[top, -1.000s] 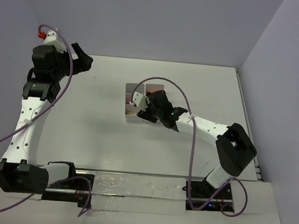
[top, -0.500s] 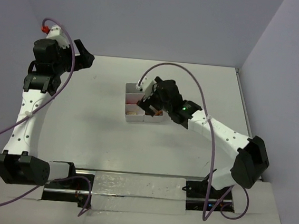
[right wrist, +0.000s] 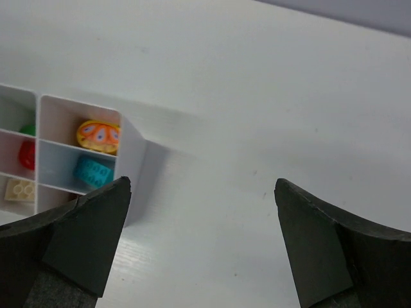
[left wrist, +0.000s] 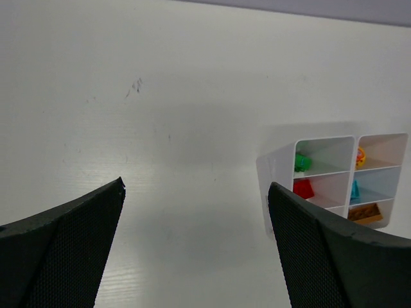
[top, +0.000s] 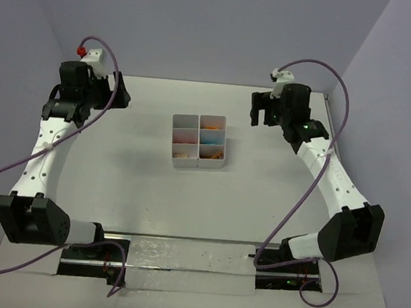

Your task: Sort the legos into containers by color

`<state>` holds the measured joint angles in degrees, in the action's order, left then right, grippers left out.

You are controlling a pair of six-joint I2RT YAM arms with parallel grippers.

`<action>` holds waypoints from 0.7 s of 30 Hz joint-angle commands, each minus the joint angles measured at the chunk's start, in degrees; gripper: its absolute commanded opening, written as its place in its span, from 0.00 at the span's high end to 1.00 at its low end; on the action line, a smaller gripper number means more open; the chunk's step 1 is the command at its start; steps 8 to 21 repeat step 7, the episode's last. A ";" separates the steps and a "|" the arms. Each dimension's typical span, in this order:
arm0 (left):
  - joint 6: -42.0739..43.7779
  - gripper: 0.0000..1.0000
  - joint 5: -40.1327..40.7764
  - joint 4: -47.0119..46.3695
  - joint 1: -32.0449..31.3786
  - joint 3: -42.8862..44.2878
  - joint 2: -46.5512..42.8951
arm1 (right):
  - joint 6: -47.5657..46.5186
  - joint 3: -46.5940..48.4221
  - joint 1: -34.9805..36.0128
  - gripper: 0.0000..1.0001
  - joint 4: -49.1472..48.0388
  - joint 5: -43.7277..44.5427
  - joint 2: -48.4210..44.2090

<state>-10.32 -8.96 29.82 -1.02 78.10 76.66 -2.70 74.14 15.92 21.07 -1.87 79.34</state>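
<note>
The white six-compartment tray (top: 190, 163) sits mid-table with the legos inside it. In the left wrist view the tray (left wrist: 273, 173) holds a green brick (left wrist: 302, 162), a red brick (left wrist: 303, 188), a yellow-orange one (left wrist: 360, 156), a teal one (left wrist: 354, 190) and an orange-brown one (left wrist: 365, 213). In the right wrist view the tray (right wrist: 131, 167) shows a yellow-orange brick (right wrist: 98, 134), a teal one (right wrist: 93, 172), a red one (right wrist: 26, 154) and a pale yellow one (right wrist: 19, 189). My left gripper (top: 118, 92) (left wrist: 197, 186) is open and empty at the back left. My right gripper (top: 262, 116) (right wrist: 202, 183) is open and empty at the back right.
Grey walls close the table at the back and on both sides. Purple cables loop from both arms. No loose bricks show on the white tabletop around the tray.
My right arm has pulled away from over the tray and swung to the back right. My left gripper has moved slightly lower.
</note>
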 commanded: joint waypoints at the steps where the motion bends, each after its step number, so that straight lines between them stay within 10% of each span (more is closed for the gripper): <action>1: 3.44 0.01 3.17 -0.76 0.31 -3.44 0.42 | 6.45 -2.73 -3.61 0.00 1.03 -0.88 -3.49; 21: 3.60 0.01 2.26 -2.59 0.31 -5.80 0.51 | 7.18 -8.05 -5.55 0.00 -0.87 -0.42 -7.04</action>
